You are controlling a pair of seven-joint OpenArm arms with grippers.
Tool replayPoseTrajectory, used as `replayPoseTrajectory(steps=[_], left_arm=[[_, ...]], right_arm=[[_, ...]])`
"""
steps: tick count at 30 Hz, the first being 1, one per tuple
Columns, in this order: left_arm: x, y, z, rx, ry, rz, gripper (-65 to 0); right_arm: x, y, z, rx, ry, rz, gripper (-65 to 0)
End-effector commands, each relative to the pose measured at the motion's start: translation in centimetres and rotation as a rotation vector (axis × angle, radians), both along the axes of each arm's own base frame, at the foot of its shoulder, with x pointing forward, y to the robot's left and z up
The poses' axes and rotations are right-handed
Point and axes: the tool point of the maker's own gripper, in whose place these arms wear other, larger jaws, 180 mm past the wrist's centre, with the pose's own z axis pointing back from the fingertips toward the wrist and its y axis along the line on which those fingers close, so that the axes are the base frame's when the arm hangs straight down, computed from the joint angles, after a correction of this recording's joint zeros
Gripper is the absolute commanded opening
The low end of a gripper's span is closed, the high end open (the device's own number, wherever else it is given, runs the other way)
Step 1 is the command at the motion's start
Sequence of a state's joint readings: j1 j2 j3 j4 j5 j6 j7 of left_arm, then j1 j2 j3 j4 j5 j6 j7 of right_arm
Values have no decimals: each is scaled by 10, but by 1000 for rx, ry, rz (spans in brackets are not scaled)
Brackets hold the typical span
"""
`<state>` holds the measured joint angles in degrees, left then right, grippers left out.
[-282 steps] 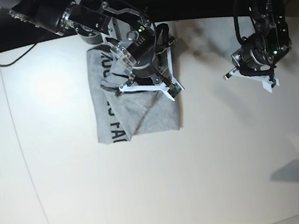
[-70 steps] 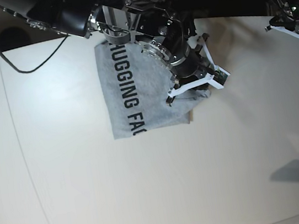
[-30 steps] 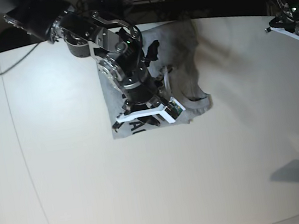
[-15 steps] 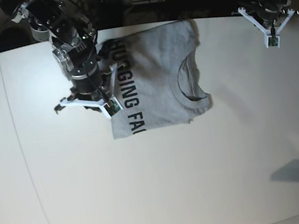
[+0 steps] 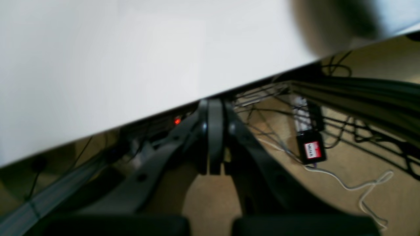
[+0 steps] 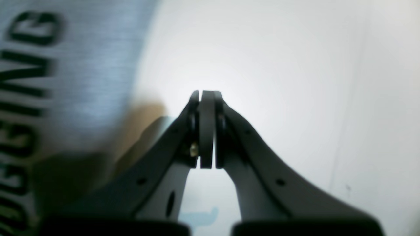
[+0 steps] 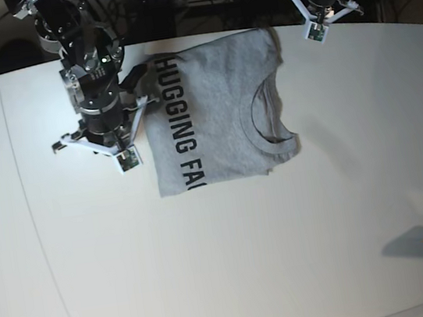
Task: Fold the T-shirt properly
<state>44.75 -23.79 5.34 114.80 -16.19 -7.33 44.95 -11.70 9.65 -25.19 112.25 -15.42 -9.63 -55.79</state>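
The white counter (image 7: 288, 258) carries the T-shirt (image 7: 214, 119), which lies near its far edge as a compact grey block, letters facing up and the collar on its right side. It looks already folded along its sides, but one corner by the collar sticks out, so I judge a last fold or some tidying is left. The right tool (image 7: 94, 139) hovers just left of the cloth, closed and empty. The left tool (image 7: 317, 13), closed too, hangs at the far edge.
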Motion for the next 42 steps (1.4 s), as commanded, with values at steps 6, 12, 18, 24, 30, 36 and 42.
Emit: replayPoseTrajectory(steps=[6, 12, 18, 24, 30, 36, 42], left_arm=[[11, -60, 12, -140, -91, -114, -650], [11, -88, 14, -208, -106, -162, -650], [18, -98, 22, -250, -162, -166, -650], [23, -103, 31, -284, -219, -167, -650], [27, -104, 28, -280, -219, -136, -650], [37, -94, 30, -256, -240, -117, -650], [44, -72, 30, -204, -250, -84, -650]], right_arm=[[4, -25, 0, -22, -16, -68, -649], [-1, -43, -22, -60, 47, -110, -649], [-9, -43, -42, -72, 62, -86, -649], [-17, -46, -66, -94, 105, -74, -649], [-18, -47, -68, -95, 108, -73, -649], [-18, -49, -69, -98, 114, -81, -649], [-29, -58, -75, -104, 142, -103, -649]])
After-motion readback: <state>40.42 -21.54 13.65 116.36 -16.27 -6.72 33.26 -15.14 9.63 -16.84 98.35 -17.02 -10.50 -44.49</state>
